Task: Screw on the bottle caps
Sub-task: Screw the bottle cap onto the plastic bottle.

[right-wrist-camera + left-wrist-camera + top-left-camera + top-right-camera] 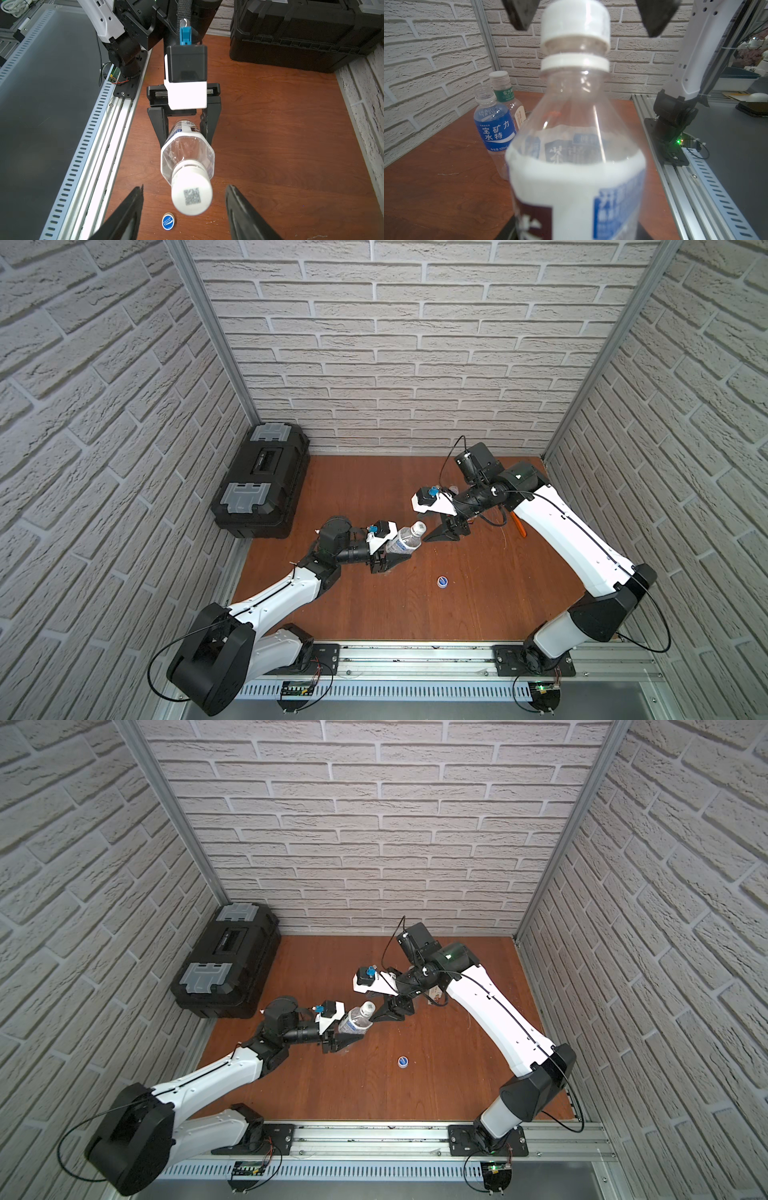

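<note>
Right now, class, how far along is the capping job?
Done, it seems: the green-banded bottle wears a small white cap. In hand: the left hand grips the white-labelled bottle, whose wide white cap sits on the neck with a gap under it; the right hand stands open around it, not touching. Left: the blue cap lies on the table, and the blue-labelled bottle stands uncapped.

White-label bottle (577,176): clear, with blue and brown patches; its white cap (192,196) bears a grey QR square. Loose cap (168,221): blue, white lettering. Blue-label bottle (494,126): white characters. Table (415,614): red-brown woodgrain. Toolbox (262,481): black, grey latches. Wall (374,344): white brick.
</note>
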